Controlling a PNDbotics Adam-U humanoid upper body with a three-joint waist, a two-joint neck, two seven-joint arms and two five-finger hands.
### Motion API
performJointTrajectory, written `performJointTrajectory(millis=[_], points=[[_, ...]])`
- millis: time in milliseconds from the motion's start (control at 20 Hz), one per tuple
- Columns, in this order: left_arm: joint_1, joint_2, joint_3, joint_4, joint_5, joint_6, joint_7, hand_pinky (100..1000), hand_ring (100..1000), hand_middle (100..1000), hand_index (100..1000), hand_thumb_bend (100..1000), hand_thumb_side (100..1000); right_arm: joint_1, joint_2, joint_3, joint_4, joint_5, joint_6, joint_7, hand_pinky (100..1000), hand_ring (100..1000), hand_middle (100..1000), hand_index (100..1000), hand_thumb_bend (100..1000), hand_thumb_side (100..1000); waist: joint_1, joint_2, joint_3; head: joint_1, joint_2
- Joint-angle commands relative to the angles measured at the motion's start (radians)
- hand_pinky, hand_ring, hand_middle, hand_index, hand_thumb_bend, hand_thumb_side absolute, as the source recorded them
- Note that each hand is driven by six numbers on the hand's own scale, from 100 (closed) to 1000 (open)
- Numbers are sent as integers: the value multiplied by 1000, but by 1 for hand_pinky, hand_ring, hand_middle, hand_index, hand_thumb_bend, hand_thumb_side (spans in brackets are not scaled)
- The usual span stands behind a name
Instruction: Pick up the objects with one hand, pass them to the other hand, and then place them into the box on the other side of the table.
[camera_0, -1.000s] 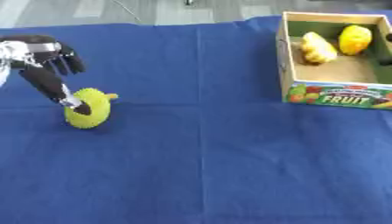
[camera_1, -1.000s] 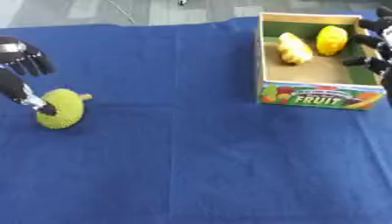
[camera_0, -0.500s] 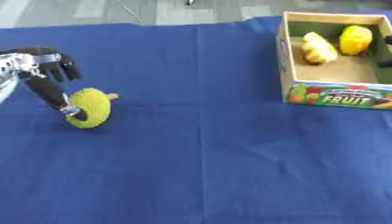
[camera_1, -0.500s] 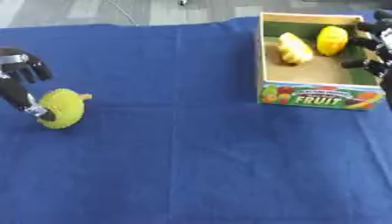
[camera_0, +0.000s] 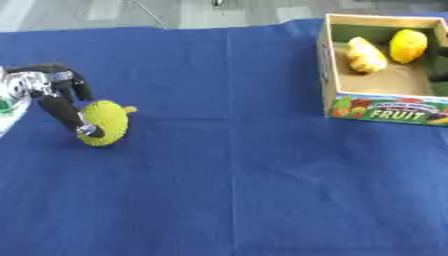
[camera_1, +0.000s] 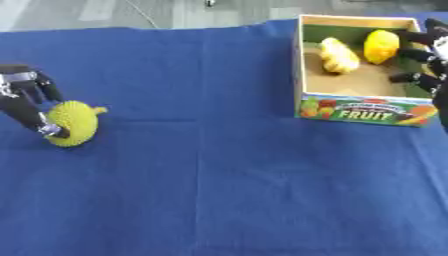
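Observation:
A round yellow-green spiky fruit (camera_0: 107, 123) with a short stem lies on the blue cloth at the left. My left hand (camera_0: 51, 90) sits against its left side, thumb down the near-left face and fingers open above its upper left. The fruit rests on the cloth. The cardboard fruit box (camera_1: 359, 109) stands at the far right and holds a yellow lemon-like fruit (camera_1: 381, 46) and a pale yellow fruit (camera_1: 337, 56). My right hand (camera_1: 430, 56) hovers at the box's right side, fingers spread and holding nothing.
A blue cloth (camera_0: 236, 180) covers the whole table, with a wide bare stretch between the fruit and the box. Grey floor shows beyond the far edge.
My left hand has sunk lower and its fingers are still open around the spiky fruit. The fruit has hardly moved. The right hand stays by the box.

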Motion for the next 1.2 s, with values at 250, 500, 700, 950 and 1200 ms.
performJointTrajectory(millis=[250,500,700,950,1200], points=[[-9,9,5,34,-19,52,-81,787,761,712,734,574,200,-8,-10,-9,-21,8,9,7,618,861,850,958,100,639,-2,-37,-1,6,-2],[-7,1,2,48,-38,32,-98,776,753,701,706,482,152,-6,-7,-9,-21,10,12,9,619,861,850,959,100,641,-3,-36,-1,0,1],[-4,0,5,43,-51,26,-101,747,727,667,646,283,141,-5,-4,-9,-21,10,16,10,620,861,851,960,100,645,-3,-37,-1,-3,4],[8,14,31,-22,-53,44,-60,708,677,606,542,238,103,0,-3,-9,-21,12,19,11,621,861,851,960,100,646,-4,-38,2,-4,5],[22,37,61,-96,-52,70,-23,686,644,561,458,280,100,2,-5,-9,-21,13,19,12,621,861,851,960,100,644,-4,-39,3,-6,6]])
